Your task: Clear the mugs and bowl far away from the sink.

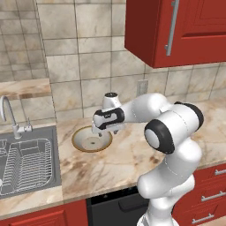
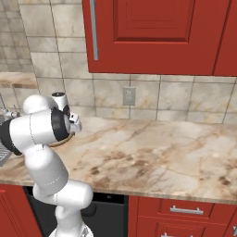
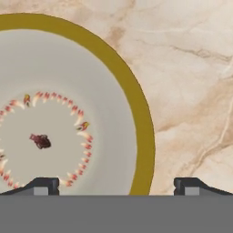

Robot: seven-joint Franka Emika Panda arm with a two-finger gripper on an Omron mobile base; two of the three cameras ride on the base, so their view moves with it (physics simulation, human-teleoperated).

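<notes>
One wide, shallow bowl with a tan-brown rim and pale inside sits on the marble desk, just right of the grey metal sink. Hovering over its right rim, the white arm's claw is spread wide, holding nothing.

There are no words, labels, brand names, numbers or signs to read in any of the pictures.
</notes>
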